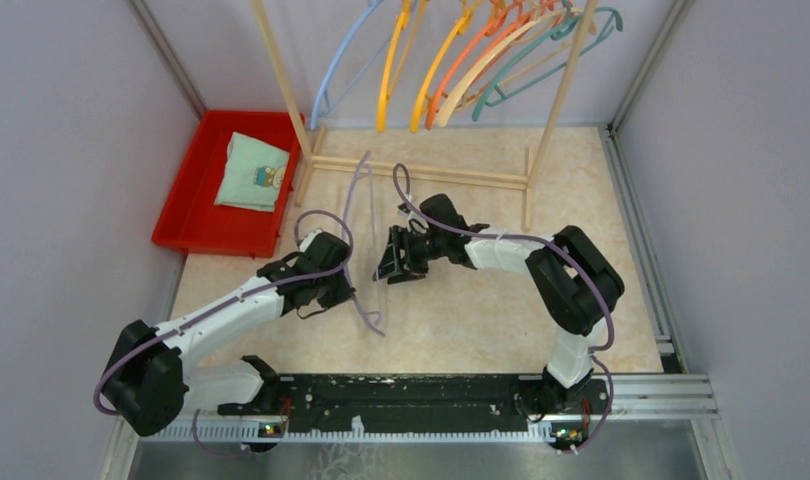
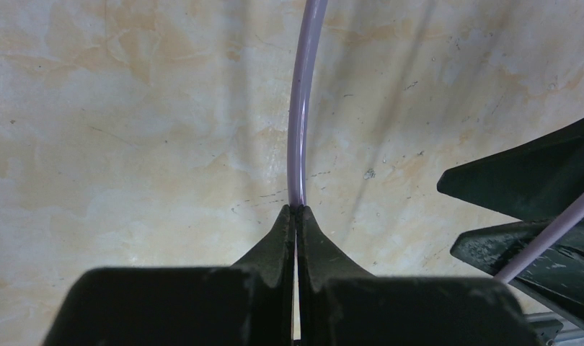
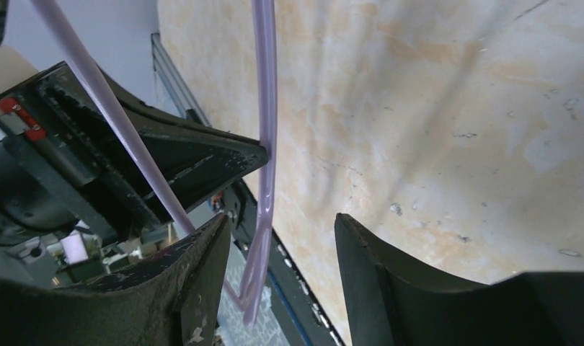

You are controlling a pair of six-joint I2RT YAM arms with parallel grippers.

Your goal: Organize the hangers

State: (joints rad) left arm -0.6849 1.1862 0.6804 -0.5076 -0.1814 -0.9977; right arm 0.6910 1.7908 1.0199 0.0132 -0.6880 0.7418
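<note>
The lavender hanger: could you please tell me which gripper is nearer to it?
Left. The left gripper is shut on the lavender hanger, pinching its thin bar. The right gripper is open close beside it, not clamping it.

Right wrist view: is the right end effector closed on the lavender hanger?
No, the right end effector is open, fingers wide apart, not pinching the lavender hanger.

Left arm [image 1: 216, 318], right arm [image 1: 501, 252]: white links, black joints, purple cables [image 1: 101, 378]

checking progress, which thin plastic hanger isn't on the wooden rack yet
The lavender plastic hanger, pinched in the left gripper over the table; the other hangers hang on the wooden rack.
</note>
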